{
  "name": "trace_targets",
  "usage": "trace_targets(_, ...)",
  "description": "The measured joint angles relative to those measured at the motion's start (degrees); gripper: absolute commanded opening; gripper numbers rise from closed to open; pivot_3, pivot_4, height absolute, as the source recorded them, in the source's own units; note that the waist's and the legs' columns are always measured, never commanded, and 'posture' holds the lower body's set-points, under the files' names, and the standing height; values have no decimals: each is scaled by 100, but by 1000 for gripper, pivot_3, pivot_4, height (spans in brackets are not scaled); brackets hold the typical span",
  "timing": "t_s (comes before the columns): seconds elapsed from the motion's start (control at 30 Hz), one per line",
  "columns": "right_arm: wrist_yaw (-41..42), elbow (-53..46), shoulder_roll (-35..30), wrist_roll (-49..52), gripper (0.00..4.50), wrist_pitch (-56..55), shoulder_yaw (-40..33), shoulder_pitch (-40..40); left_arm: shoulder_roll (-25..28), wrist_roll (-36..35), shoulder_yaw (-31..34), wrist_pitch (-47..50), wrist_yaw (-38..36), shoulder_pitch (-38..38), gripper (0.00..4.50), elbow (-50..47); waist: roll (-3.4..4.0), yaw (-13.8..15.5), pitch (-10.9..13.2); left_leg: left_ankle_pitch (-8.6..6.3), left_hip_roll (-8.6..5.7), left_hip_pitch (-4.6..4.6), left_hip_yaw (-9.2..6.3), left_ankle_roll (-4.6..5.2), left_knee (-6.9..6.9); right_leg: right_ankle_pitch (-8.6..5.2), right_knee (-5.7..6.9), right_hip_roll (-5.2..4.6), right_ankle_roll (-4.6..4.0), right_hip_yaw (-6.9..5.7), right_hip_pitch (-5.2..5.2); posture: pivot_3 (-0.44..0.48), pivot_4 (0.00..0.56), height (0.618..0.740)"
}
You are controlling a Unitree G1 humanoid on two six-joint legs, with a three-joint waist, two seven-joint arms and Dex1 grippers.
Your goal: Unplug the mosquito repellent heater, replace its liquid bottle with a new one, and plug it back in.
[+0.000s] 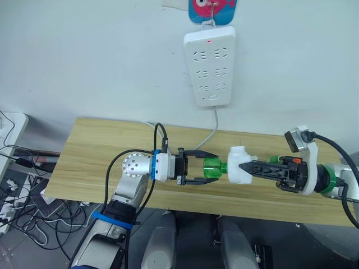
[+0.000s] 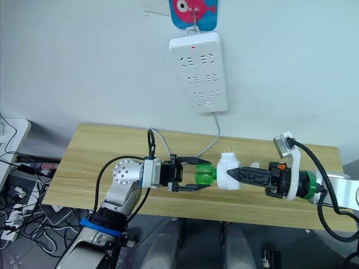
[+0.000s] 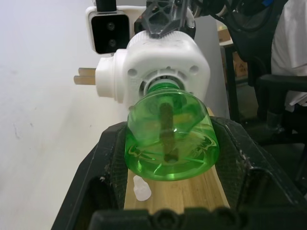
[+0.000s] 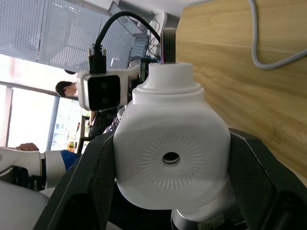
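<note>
The mosquito repellent heater (image 1: pixel 240 168) is unplugged and held sideways a little above the wooden table (image 1: pixel 95 151), its prongs (image 3: pixel 84 76) bare. My right gripper (image 1: pixel 244 166) is shut on its white body from the right, one finger on each side. A green liquid bottle (image 1: pixel 213 168) is only partly in the heater's underside (image 3: pixel 163 62) and points left. My left gripper (image 1: pixel 211 168) comes from the left and is shut around that bottle (image 3: pixel 170 139), its black fingers (image 3: pixel 112 163) against both sides.
A white power strip (image 1: pixel 210 67) hangs on the wall above the table, its cable (image 1: pixel 213 131) running down onto the wood. A small white piece (image 3: pixel 140 188) lies on the table to the right of the heater. Something green (image 1: pixel 274 159) peeks from behind my right gripper.
</note>
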Motion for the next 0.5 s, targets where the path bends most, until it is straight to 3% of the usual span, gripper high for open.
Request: trace_targets(0.5, -615, 0, 255, -1, 2910, -128, 254, -185, 28, 217, 22, -108, 56, -42, 2261, 240, 0, 1, -2, 0, -1, -2, 0, 0, 2, 3, 1, -1, -1, 0, 0, 197, 315, 740)
